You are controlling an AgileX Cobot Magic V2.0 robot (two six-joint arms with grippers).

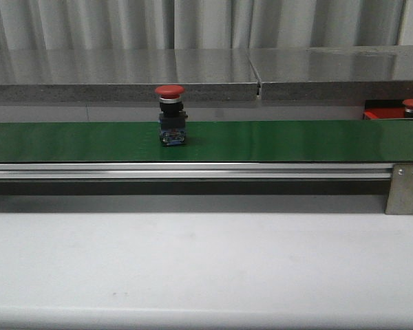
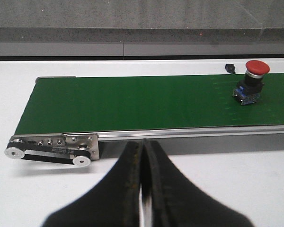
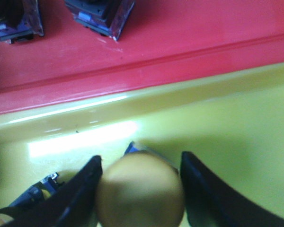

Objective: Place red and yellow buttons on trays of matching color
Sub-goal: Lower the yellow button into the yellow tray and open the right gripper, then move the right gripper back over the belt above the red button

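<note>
Right jaws (image 3: 139,189) opening around yellow button (image 3: 139,191) over yellow tray (image 3: 227,123) for matching drop; left jaws (image 2: 143,156) together, idle, red button (image 1: 171,113) waiting mid-belt (image 1: 296,141).

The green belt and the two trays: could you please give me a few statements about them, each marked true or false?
1. A red button stands upright on the green belt. True.
2. The left gripper is wide open. False: its fingers are pressed together, holding nothing.
3. A yellow button sits between the fingers of the right gripper, above the yellow tray. True.
4. The red tray holds nothing. False: two button bases stand on it in the right wrist view.
5. The two trays stand far apart. False: their rims lie side by side.
</note>
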